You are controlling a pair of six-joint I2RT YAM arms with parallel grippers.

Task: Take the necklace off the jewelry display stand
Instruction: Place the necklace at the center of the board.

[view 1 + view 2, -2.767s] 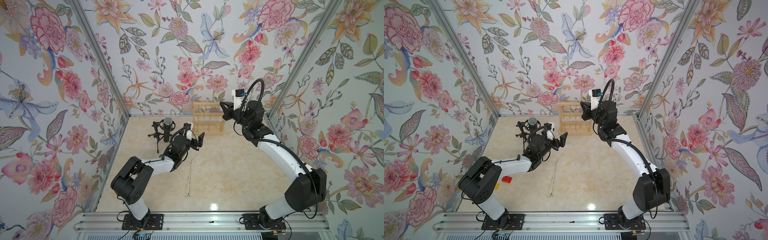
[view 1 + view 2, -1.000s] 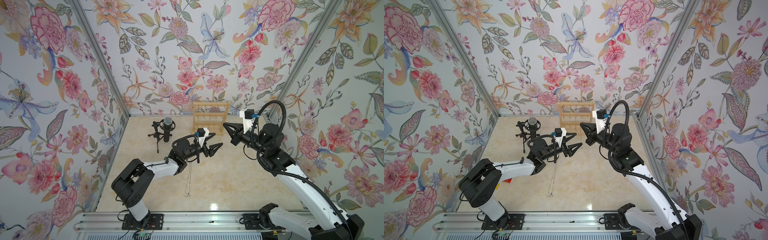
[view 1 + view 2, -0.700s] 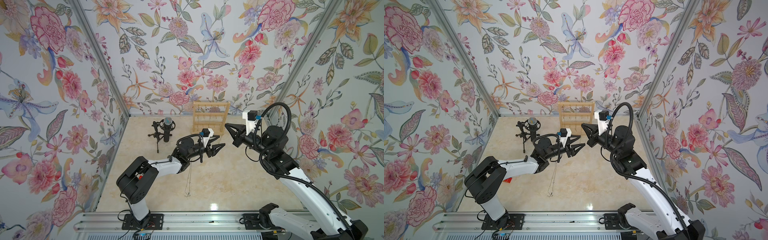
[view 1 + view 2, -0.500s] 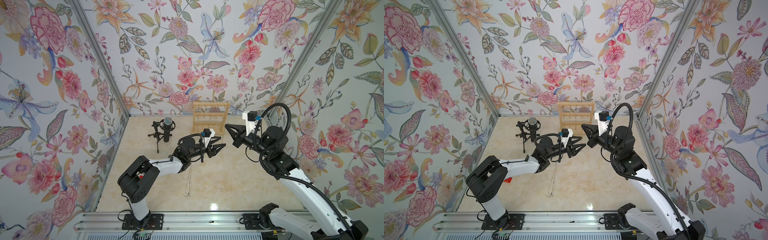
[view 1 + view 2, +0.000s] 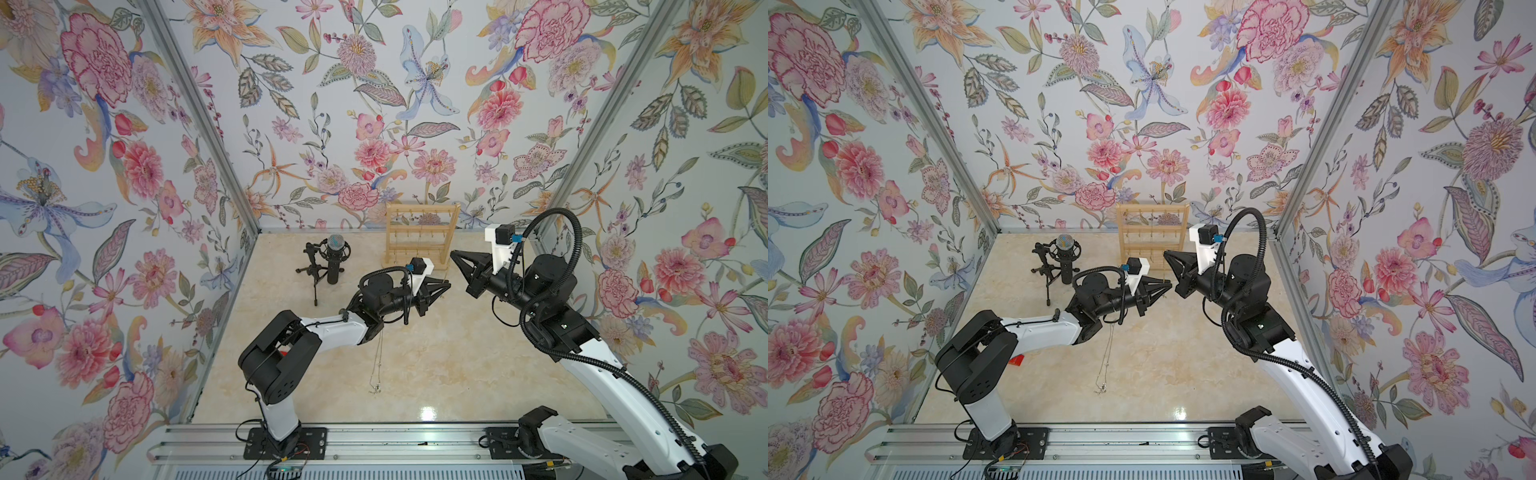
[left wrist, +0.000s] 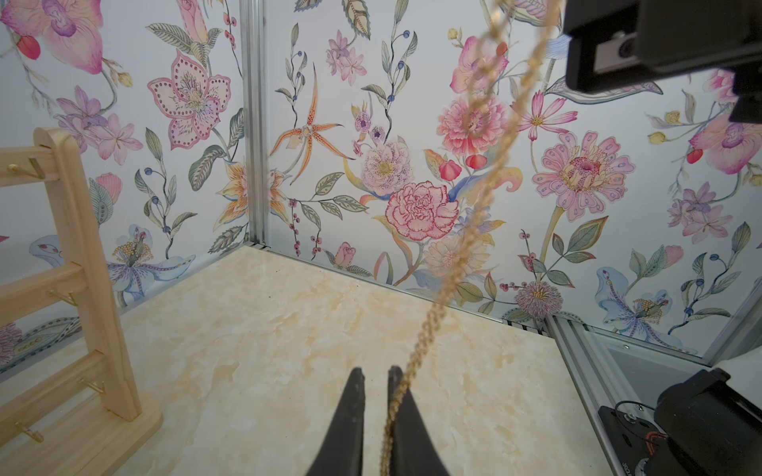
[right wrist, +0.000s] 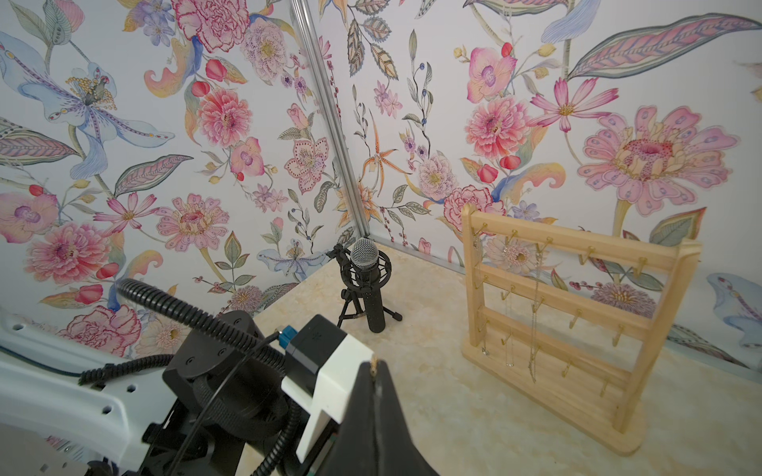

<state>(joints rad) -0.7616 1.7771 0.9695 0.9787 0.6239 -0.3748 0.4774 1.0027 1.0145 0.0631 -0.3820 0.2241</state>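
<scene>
The necklace, a gold braided chain, is off the jewelry display stand, the pale wooden rack of two posts and three hooked crossbars at the upper centre of a top view. It hangs in the air just below the rack's right end, strung between the two arms at mid-frame. The step in hand looks like a handover or a steadying hold. Doing it well probably means closing squarely on the chain near the fingertips, leaving slack so neither arm tugs against the other, and letting go with one only when the other's hold is sure. The right gripper is pressed together, with a bit of gold chain pinched at its very tip. The left gripper is nearly closed: a narrow slit shows between its black fingers and the chain runs through it against one finger, but whether it is clamped I cannot tell. Other thin chains hang on the rack, a silver necklace lies on the beige marbled tabletop, and a black microphone on a tripod stands left of the rack.
</scene>
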